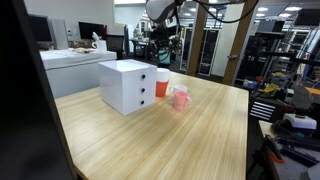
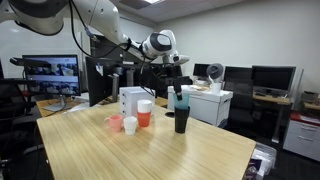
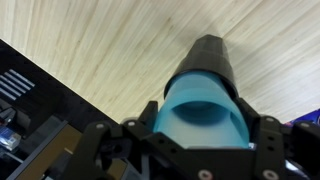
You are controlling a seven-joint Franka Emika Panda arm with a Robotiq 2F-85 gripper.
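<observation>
White drawer box (image 1: 127,85) on a wooden table (image 1: 180,140), orange cup (image 1: 162,81) and pink cup (image 1: 181,99) just beside it

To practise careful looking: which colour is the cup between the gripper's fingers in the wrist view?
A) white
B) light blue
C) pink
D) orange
B: the wrist view shows a light blue cup between the fingers of the gripper, with a black cup beneath it.

This is a robot lab that looks a lot like an office. A big robot arm (image 2: 100,25) reaches over a long wooden table (image 2: 150,155). Computer screens (image 2: 50,70) sit on desks by the walls, and tall metal racks (image 1: 265,50) full of gear stand at the back.
</observation>
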